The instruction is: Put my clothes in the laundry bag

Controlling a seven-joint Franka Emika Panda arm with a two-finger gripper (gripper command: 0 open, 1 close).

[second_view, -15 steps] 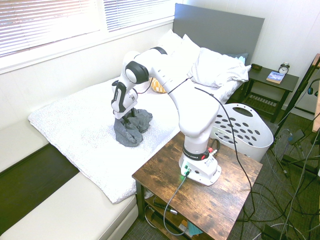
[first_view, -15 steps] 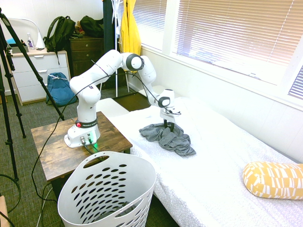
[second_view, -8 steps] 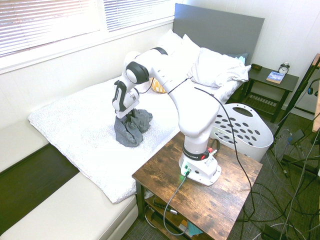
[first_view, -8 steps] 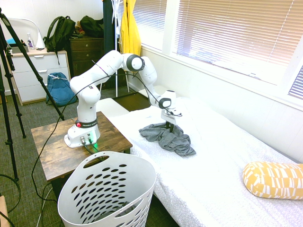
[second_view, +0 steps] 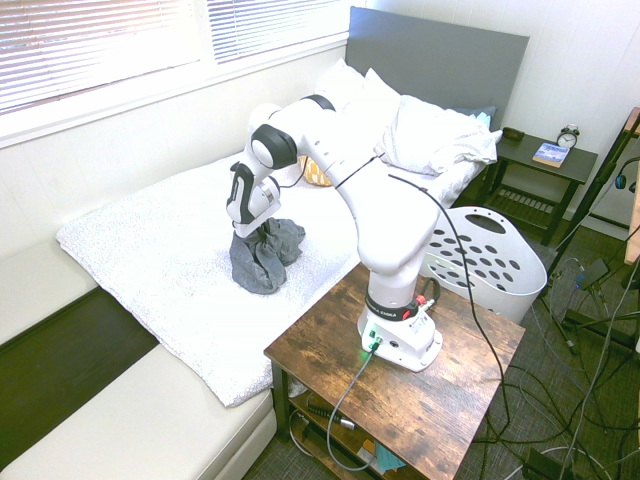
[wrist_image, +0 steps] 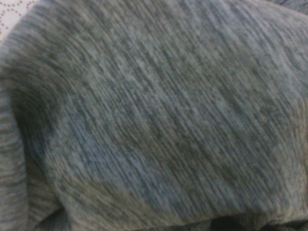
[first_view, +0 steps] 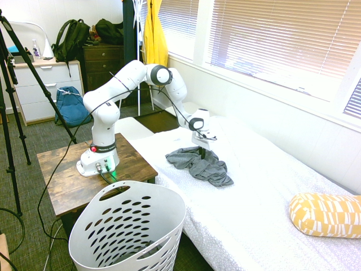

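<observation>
Because lifting presumably needed a firm hold, the end effector (first_view: 202,153) pinched the bunched grey T-shirt (first_view: 207,169) on the bed (first_view: 256,197).

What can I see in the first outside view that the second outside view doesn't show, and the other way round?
Only the first: a blue fabric backpack and a bright yellow garment.
Only the second: a grey flat headboard and a dark round alarm clock.
Both: a crumpled grey cloth and a white holed plastic basket.
</observation>
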